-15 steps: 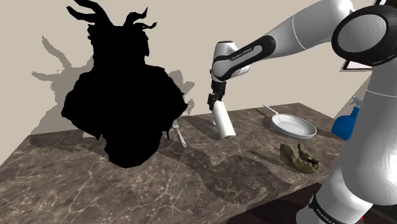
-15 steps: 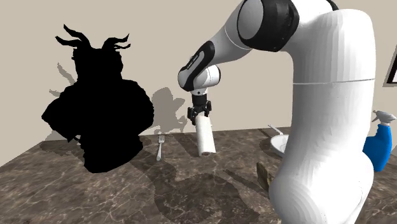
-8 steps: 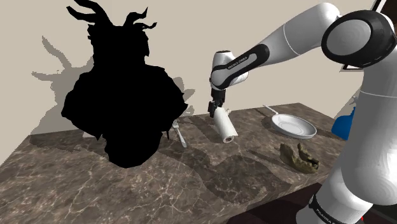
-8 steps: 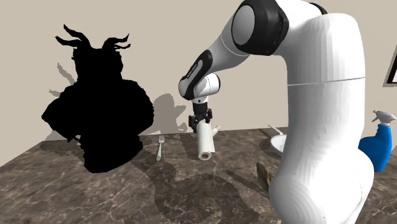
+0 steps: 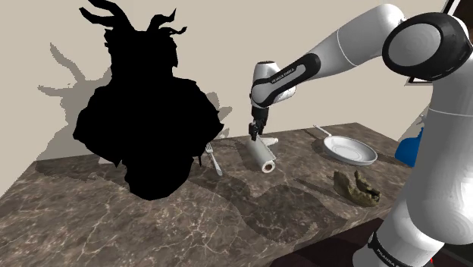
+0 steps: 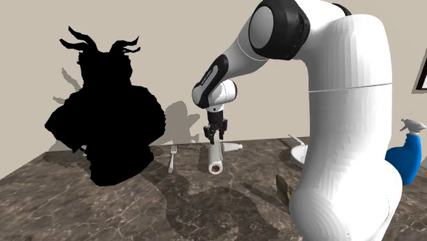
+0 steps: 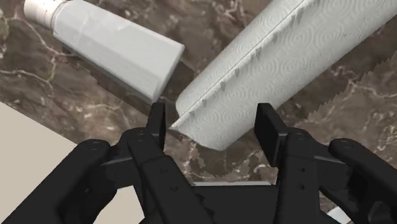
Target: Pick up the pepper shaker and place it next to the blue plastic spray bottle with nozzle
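Evidently nothing is gripped — the gripper is spread open around a white roll lying flat. Lifting and delivery of the pepper shaker to the blue bottle are left.

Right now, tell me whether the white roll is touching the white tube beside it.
Apart. The wrist view shows a strip of dark counter running between the white roll and the wide end of the white tube.
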